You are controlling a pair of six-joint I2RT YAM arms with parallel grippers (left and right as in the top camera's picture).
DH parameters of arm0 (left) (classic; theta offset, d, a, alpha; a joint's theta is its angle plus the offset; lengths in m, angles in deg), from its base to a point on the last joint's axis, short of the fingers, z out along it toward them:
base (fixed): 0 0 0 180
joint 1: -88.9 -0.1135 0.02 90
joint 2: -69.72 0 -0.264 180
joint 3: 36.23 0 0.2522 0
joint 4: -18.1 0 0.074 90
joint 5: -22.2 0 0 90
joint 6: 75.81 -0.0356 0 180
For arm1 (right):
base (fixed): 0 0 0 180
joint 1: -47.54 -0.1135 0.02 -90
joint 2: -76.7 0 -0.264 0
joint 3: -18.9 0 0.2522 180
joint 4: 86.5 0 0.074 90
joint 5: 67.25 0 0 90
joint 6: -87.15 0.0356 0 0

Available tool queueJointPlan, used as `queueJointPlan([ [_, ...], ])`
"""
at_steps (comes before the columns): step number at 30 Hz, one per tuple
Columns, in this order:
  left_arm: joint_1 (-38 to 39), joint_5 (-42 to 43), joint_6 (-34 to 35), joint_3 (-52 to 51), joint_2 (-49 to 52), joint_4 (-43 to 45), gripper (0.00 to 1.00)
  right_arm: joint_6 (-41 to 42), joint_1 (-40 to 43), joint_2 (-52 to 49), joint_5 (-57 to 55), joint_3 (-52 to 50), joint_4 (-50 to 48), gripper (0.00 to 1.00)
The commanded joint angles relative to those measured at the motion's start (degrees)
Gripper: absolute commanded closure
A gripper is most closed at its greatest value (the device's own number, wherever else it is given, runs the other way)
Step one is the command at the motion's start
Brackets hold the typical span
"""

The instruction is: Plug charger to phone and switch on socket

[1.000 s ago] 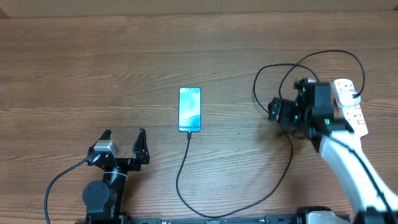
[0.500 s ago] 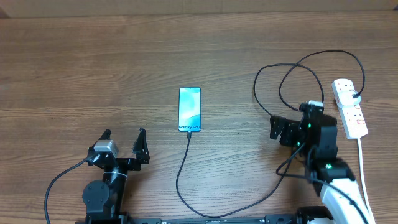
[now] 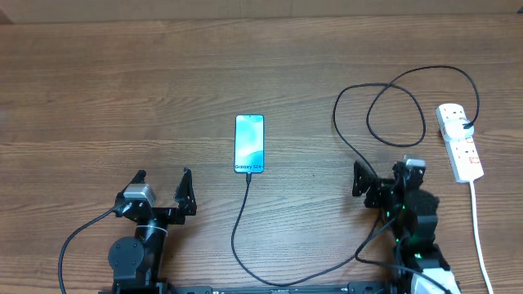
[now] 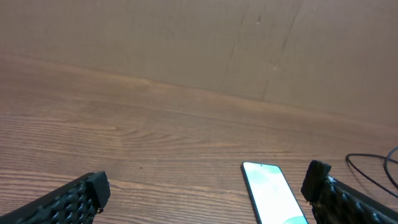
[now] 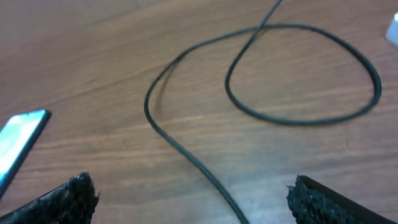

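The phone [image 3: 249, 144] lies flat mid-table, its blue screen lit, "Galaxy S24" at the near end. The charger cable [image 3: 278, 276] has its plug tip at the phone's near end [image 3: 248, 175]; it loops toward the front, then up to the right in loops [image 3: 396, 114]. The socket [image 3: 460, 140], a white power strip with red switches, lies at the right with the cable's other end in it. My left gripper [image 3: 163, 192] is open and empty, front left. My right gripper [image 3: 380, 184] is open and empty over the cable [image 5: 186, 152]. The phone also shows in the left wrist view [image 4: 273, 200] and the right wrist view [image 5: 18, 140].
The socket's thick white cord [image 3: 476, 237] runs toward the front right edge. A black base cable [image 3: 78, 237] curls at the front left. A plain wall borders the table's far edge [image 4: 205, 43].
My right arm has pulled back from the socket toward the front of the table, leaving the power strip uncovered. The left arm, phone and cable have not moved.
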Motion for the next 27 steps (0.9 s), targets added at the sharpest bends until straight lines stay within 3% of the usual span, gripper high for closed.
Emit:
queueJointPlan([
  [1, 0.4, -0.5, -1.1, -0.2, -0.7, -0.2, 0.00, 0.2, 0.2, 3.2, -0.8, -1.6, 2.5, 0.00],
  [15, 0.4, -0.5, -1.1, -0.2, -0.7, -0.2, 0.01, 0.6, 2.1, 22.9, -0.2, -1.6, 22.5, 0.00],
  [27, 0.4, -0.5, -1.1, -0.2, -0.7, -0.2, 0.00, 1.7, 2.1, 41.9, 2.0, -1.6, 22.9, 0.00],
])
